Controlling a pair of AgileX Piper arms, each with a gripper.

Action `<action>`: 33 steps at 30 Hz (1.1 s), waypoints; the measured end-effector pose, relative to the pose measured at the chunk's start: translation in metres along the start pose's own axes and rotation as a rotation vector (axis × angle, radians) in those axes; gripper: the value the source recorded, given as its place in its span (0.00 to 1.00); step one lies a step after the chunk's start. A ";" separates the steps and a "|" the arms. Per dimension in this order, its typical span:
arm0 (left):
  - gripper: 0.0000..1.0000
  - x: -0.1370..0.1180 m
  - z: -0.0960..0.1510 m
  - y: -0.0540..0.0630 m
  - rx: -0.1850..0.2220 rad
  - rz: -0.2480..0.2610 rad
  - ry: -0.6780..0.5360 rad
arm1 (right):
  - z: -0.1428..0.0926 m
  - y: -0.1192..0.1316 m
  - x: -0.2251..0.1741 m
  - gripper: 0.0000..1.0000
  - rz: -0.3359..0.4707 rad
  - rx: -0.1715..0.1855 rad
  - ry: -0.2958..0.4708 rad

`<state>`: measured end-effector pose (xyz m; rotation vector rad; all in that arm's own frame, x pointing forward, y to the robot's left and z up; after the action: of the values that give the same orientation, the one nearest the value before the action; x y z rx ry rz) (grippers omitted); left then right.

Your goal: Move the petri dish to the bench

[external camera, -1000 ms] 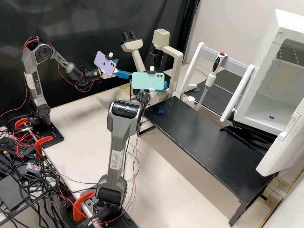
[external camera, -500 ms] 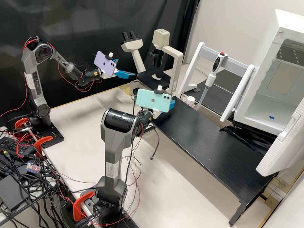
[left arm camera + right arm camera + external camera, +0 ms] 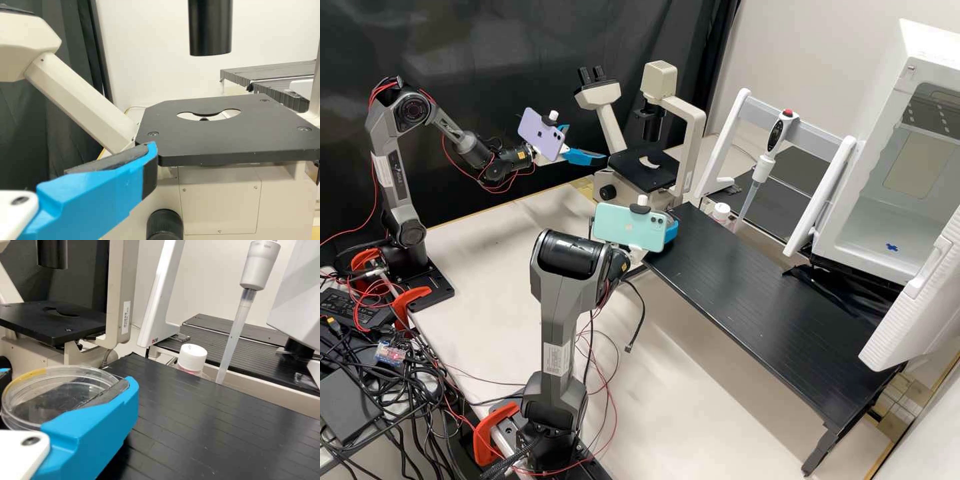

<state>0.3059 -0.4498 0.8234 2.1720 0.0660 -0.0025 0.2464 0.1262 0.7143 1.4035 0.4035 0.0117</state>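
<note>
Petri dish (image 3: 37, 402) pinched in the right hand (image 3: 671, 230), at a corner of the black desk (image 3: 767, 300).
The right wrist view shows the clear dish, yellow mark on its rim, between both blue fingers, where the high view has the teal phone (image 3: 629, 227) in front; whether it touches the desk, I can't tell. The left hand (image 3: 587, 142) is spread beside the microscope stage (image 3: 643, 170). Since a second ago, the right hand has moved from the stage to the desk corner, uncovering the stage; the left hasn't moved.
</note>
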 end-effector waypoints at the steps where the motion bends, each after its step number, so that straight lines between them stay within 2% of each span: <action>1: 1.00 0.000 0.000 0.000 0.000 0.000 0.000 | 0.001 0.000 0.000 0.00 0.000 -0.001 -0.004; 16: 1.00 0.000 0.000 0.000 0.000 0.000 0.000 | 0.009 0.013 -0.017 0.00 0.034 0.015 -0.034; 17: 1.00 0.000 0.000 0.000 0.000 0.000 0.000 | 0.009 0.013 -0.017 1.00 0.034 0.016 -0.033; 23: 1.00 0.000 0.000 0.000 0.000 0.000 0.000 | 0.004 0.010 -0.018 1.00 0.020 0.012 -0.022; 30: 1.00 0.000 0.000 0.000 0.000 0.000 0.000 | -0.001 0.005 -0.018 1.00 -0.005 -0.025 -0.021; 33: 1.00 0.000 0.000 0.000 0.000 0.000 0.000 | 0.000 0.006 -0.018 1.00 -0.002 -0.028 -0.028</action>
<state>0.3059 -0.4498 0.8234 2.1720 0.0660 -0.0025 0.2309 0.1228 0.7246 1.3745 0.3798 -0.0039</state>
